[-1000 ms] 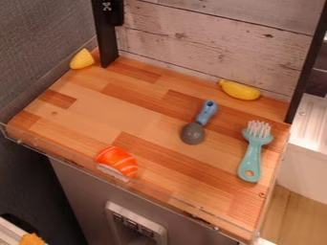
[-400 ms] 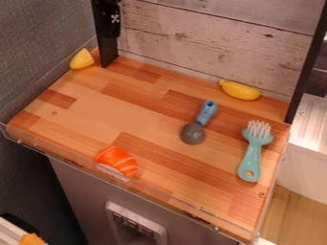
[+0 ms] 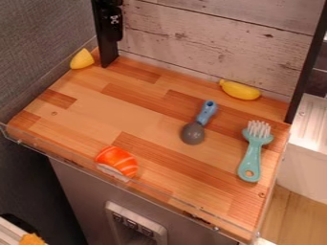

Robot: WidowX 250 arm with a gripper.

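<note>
Upper left | tool (image 3: 114,23), apparently, near post (image 3: 108,53), yellow wedge (image 3: 81,60) | apart or together: can't tell

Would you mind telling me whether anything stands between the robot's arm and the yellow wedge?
Possibly the black post: it rises just right of the yellow wedge, and the arm overlaps it higher up. Depth is unclear; nothing else visible intervenes.

A small, plain yellow piece (image 3: 81,59), tapered at one end and broad and rounded at the other, lies at the upper left of the frame, on the tabletop's (image 3: 96,105) far left corner, its narrow end pointing up.
</note>
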